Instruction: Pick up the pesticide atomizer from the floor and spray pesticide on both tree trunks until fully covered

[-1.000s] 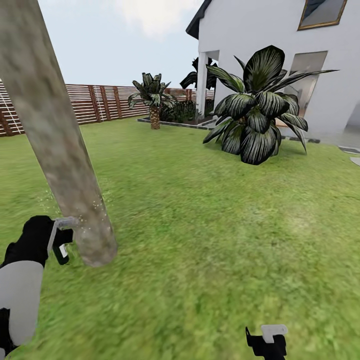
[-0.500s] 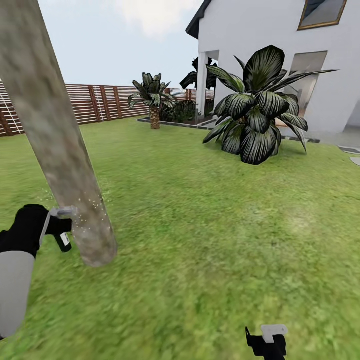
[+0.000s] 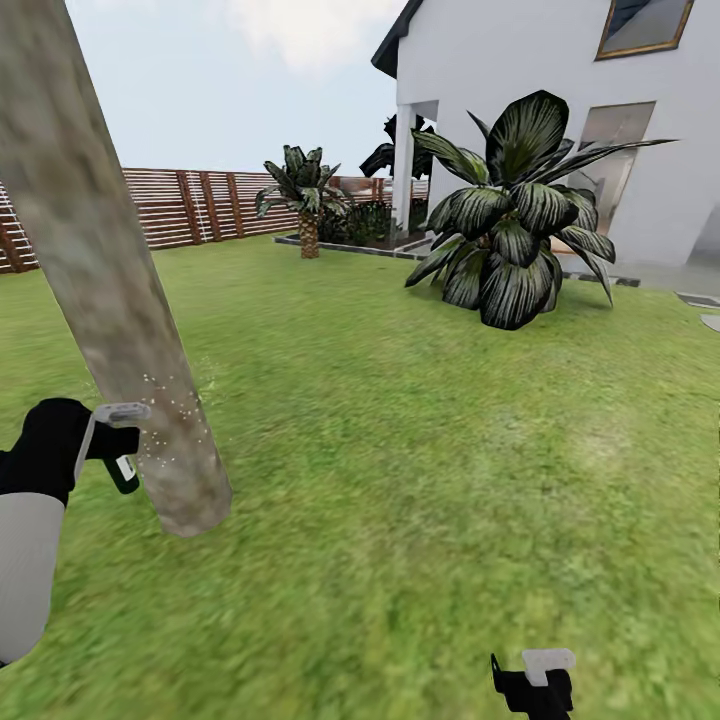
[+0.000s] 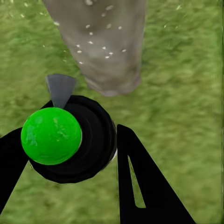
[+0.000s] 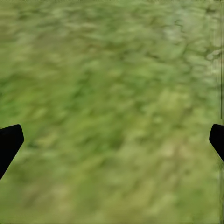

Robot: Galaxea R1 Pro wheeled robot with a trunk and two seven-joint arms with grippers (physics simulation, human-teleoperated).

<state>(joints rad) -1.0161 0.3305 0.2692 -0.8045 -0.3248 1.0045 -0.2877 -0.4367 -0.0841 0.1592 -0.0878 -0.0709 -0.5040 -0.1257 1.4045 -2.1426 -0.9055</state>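
Observation:
A thick pale grey-brown tree trunk [image 3: 110, 300] leans across the left of the head view and meets the lawn just ahead of my left arm. White pesticide specks [image 3: 165, 420] dot its lower bark and also show on the trunk [image 4: 105, 42] in the left wrist view. My left gripper [image 3: 112, 438] is shut on the pesticide atomizer [image 3: 124, 471], a small dark green bottle with a pale label, held right beside the trunk. In the left wrist view the atomizer [image 4: 74, 140] sits between the black fingers [image 4: 140, 182]. My right gripper [image 3: 535, 678] hangs open low over the grass, with its fingertips [image 5: 9, 142] far apart.
A big striped broad-leaved plant [image 3: 515, 240] stands ahead on the right before the white house [image 3: 520, 90]. A small palm [image 3: 305, 195] and the reddish slat fence [image 3: 200, 205] lie farther back. Grey stepping stones [image 3: 710, 320] touch the right edge. Open lawn [image 3: 400, 450] spreads between.
My left arm has risen a little along the trunk with the atomizer. The white specks now sit higher on the bark. The right gripper has not moved.

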